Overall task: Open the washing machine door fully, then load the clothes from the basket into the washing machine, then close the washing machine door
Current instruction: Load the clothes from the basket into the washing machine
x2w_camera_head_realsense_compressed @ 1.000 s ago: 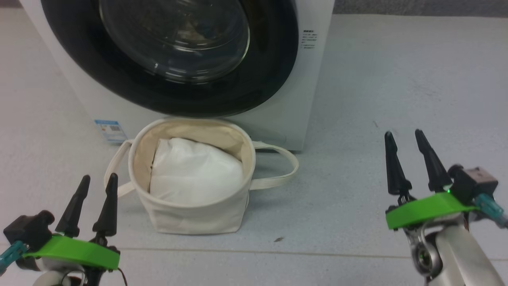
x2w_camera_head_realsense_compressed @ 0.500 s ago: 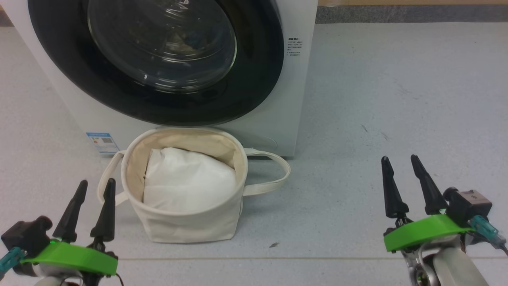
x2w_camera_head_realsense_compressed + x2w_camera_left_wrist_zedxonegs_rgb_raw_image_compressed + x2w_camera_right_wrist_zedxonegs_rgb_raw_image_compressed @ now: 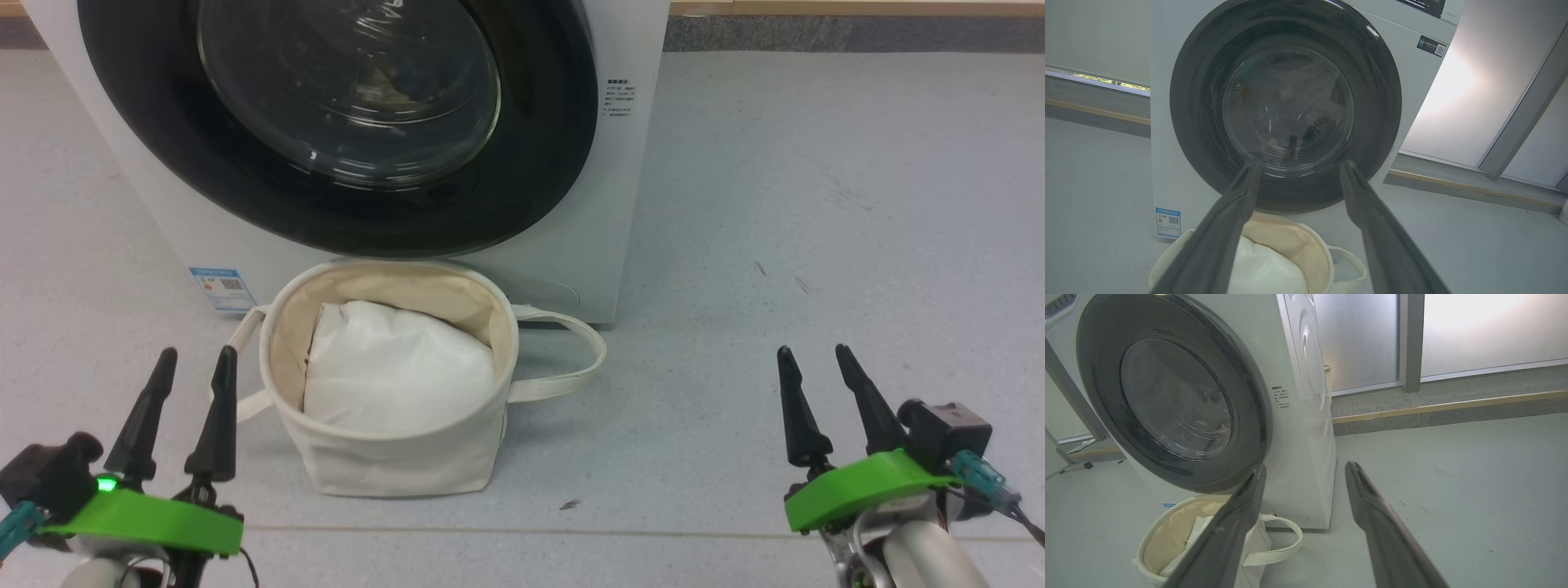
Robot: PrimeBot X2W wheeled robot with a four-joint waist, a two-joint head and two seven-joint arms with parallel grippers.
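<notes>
The washing machine stands ahead with the washing machine door shut flat against its front, also in the left wrist view and the right wrist view. The basket sits on the floor just under the door. A plain white cloth bundle lies in it; the clothes are hidden. My left gripper hangs open to the basket's left, apart from it. My right gripper is open over bare floor, far right of the basket. Nothing lies between either pair of fingers.
The basket's strap handle loops out to the right on the grey floor. A blue sticker marks the machine's lower left corner. A raised kerb with wooden trim and frosted panels run behind the machine. A small dark speck lies on the floor.
The head camera has shifted, so the whole scene sits a little lower. The right gripper has drawn back toward the view's bottom edge. Both grippers stay open; the door stays shut.
</notes>
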